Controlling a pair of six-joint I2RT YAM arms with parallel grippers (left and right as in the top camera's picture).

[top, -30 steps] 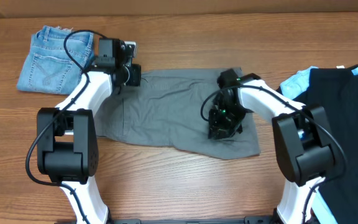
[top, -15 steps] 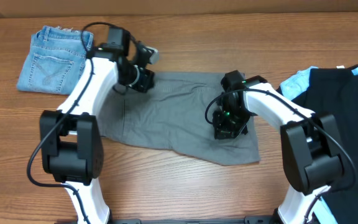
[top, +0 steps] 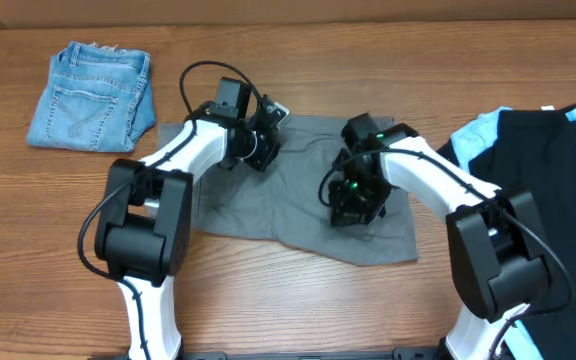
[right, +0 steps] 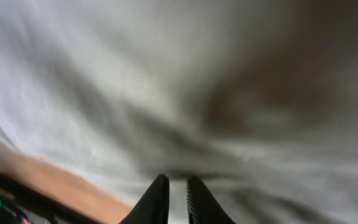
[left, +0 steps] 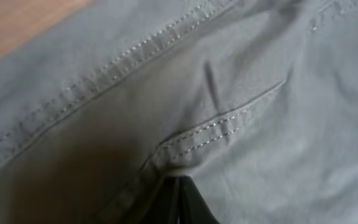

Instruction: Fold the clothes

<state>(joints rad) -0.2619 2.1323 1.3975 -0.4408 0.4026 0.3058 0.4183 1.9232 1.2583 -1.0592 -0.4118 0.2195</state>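
The grey shorts (top: 288, 200) lie spread across the middle of the table, wrinkled. My left gripper (top: 264, 142) is over their upper left part, its fingers pressed together on a pinch of cloth. In the left wrist view its tips (left: 179, 182) meet at a stitched seam of the shorts (left: 260, 124). My right gripper (top: 354, 206) is down on the right leg of the shorts. In the right wrist view its fingers (right: 178, 182) stand nearly together, with a strip of the grey cloth (right: 166, 81) between them.
Small folded blue denim shorts (top: 90, 95) lie at the back left. A black garment (top: 553, 200) over light-blue fabric (top: 478, 135) covers the right side. Bare wooden tabletop (top: 288, 300) runs along the front.
My left gripper has moved right and slightly toward the front, from the shorts' upper left corner to over the cloth, drawing fabric along. The right gripper has shifted a little to the left.
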